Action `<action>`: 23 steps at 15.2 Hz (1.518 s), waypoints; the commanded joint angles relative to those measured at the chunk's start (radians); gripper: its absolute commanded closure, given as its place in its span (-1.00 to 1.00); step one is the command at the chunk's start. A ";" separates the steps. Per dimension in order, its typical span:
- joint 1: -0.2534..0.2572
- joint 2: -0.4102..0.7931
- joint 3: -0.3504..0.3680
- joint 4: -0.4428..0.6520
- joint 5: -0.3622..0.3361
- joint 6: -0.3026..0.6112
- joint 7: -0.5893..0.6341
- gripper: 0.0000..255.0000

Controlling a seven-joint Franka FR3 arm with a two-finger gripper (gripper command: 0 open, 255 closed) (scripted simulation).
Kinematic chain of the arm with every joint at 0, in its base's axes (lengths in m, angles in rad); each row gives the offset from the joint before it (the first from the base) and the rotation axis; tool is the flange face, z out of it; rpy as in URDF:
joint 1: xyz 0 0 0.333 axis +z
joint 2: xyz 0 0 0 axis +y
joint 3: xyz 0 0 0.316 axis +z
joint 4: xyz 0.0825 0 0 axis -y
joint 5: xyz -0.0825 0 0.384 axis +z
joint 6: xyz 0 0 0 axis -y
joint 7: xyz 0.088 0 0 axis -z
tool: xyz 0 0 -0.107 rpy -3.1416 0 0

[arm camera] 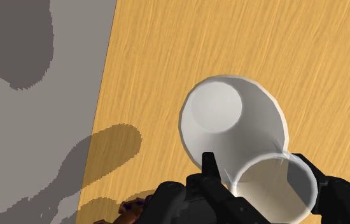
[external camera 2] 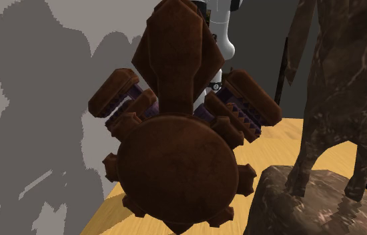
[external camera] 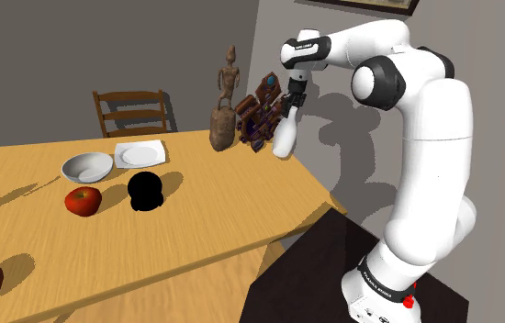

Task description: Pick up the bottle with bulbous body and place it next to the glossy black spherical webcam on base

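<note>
Plain grey walls [external camera: 76, 46], light wooden table [external camera: 214, 216], dark wooden slat-back chair [external camera: 131, 95] behind it, soft shadows on walls.

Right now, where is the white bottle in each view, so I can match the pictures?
Shoulder view: bottle hangs upper centre in the gripper, right of the brown ornament.
Second exterior view: bottle top centre, partly behind the ornament.
Wrist view: bottle clasped by the gripper, over the table.
Shared landmark: the ornament.
</note>
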 commanded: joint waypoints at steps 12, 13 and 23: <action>-0.013 -0.006 -0.005 0.168 -0.005 -0.172 0.006 1.00; -0.015 -0.005 -0.005 0.184 -0.005 -0.187 0.006 1.00; -0.042 0.037 -0.004 0.387 0.006 -0.348 0.008 1.00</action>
